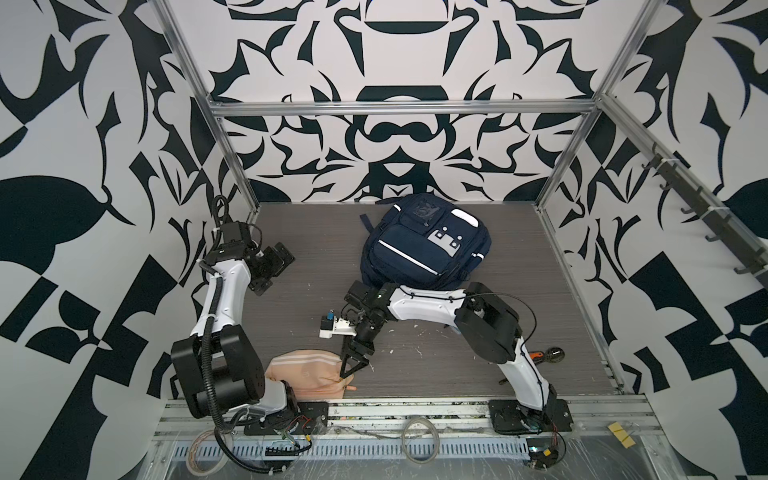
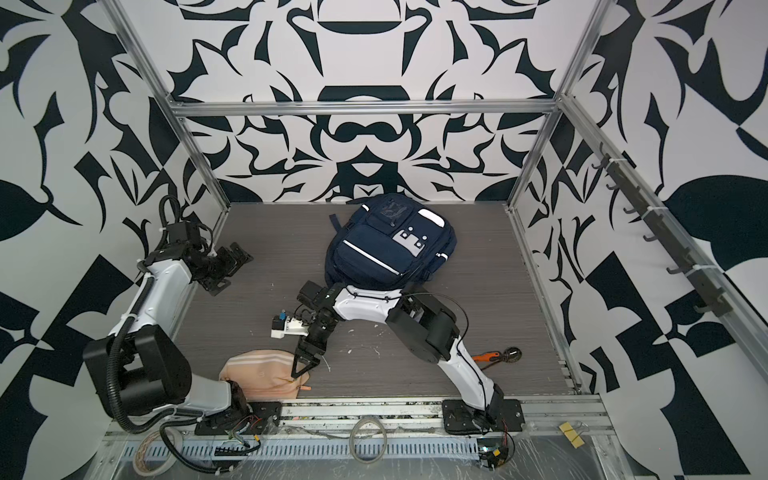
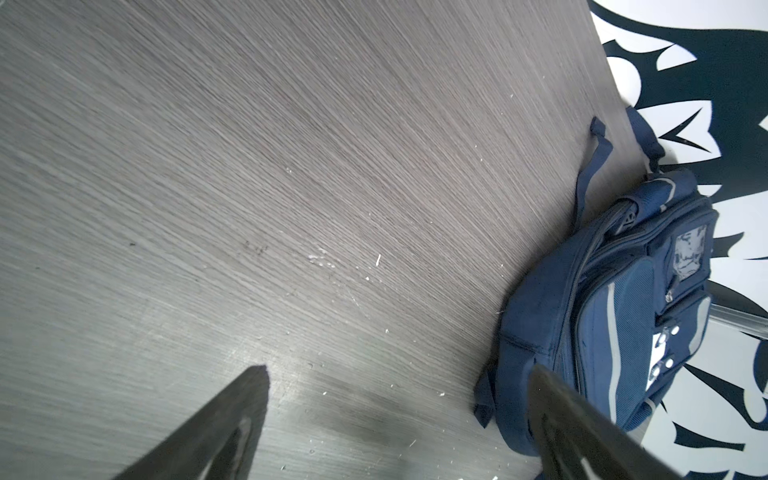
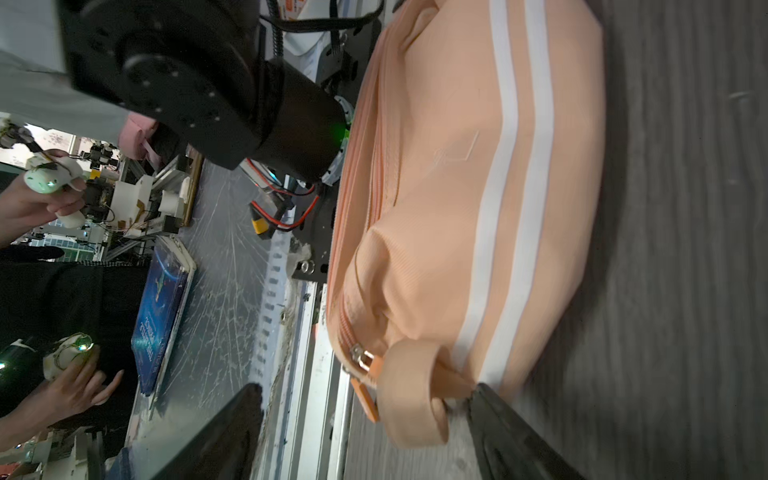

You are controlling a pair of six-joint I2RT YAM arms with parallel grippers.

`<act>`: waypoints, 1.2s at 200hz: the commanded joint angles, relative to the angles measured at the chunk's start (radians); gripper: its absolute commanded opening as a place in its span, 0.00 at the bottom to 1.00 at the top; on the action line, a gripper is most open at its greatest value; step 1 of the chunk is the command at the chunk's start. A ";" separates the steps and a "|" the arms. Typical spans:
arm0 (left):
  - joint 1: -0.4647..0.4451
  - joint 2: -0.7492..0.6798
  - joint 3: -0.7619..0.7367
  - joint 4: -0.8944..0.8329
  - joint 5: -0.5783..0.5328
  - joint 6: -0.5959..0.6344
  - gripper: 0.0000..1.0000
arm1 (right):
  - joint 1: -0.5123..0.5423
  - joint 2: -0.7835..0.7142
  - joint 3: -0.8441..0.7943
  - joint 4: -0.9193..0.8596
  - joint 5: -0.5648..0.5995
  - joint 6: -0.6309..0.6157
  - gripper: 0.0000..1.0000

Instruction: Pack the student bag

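Pouch first, it seems: your right tool (image 1: 349, 372) stands wide open around the zip-pull end of the peach pouch (image 1: 303, 370) at the worktop's (image 1: 519, 316) front edge, gripping nothing. The student bag (image 1: 419, 245) lies flat at rear centre, behind that tool, with its long axis roughly front to back. Your right arm is nearer it. Your left tool (image 3: 399, 374) hangs fully open and empty, well apart. One bag, one pouch.
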 commanded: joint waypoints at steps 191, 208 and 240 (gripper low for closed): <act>-0.299 -0.015 0.012 0.083 0.030 0.081 0.98 | -0.216 -0.612 -0.345 -0.065 0.445 0.032 0.00; -0.399 0.030 0.018 0.119 0.039 0.083 0.98 | -0.282 -0.712 -0.442 -0.133 0.488 -0.012 0.00; -0.544 0.092 0.006 0.157 0.086 0.078 0.98 | -0.393 -0.809 -0.541 -0.207 0.579 -0.073 0.14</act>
